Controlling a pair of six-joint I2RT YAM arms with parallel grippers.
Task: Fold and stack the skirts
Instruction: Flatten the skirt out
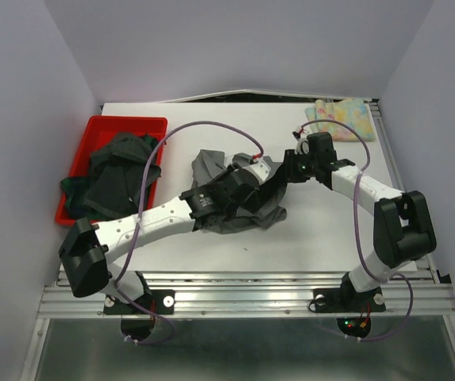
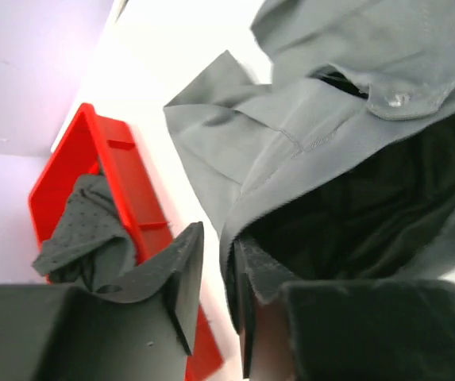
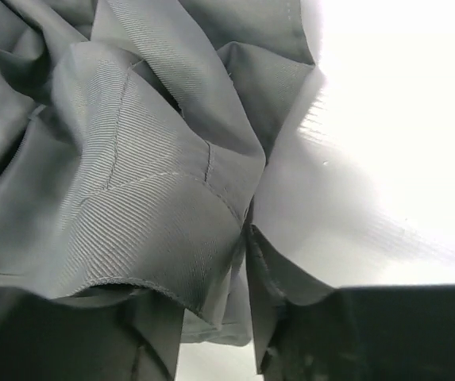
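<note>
Centrally on the table (image 1: 322, 238) lies the crumpled grey skirt (image 1: 207, 168), both arms over it. Left gripper (image 2: 215, 246) and right gripper (image 3: 211, 294) are each narrowly parted with its hem between; whether either pinches it I cannot tell. A red bin (image 1: 100, 123) on the left holds dark skirts (image 1: 116, 171). A pastel skirt (image 1: 340, 117) lies in the far right corner.

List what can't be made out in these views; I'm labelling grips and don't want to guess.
- Left wrist view: whether the left claw pinches the grey skirt; its hem crowds the narrow gap.
- Right wrist view: whether the right claw holds anything; a fold drapes over one finger.
- Top view: both claw tips, hidden among cloth and arm links.
- Top view: how many dark skirts fill the red bin; they are heaped together.
</note>
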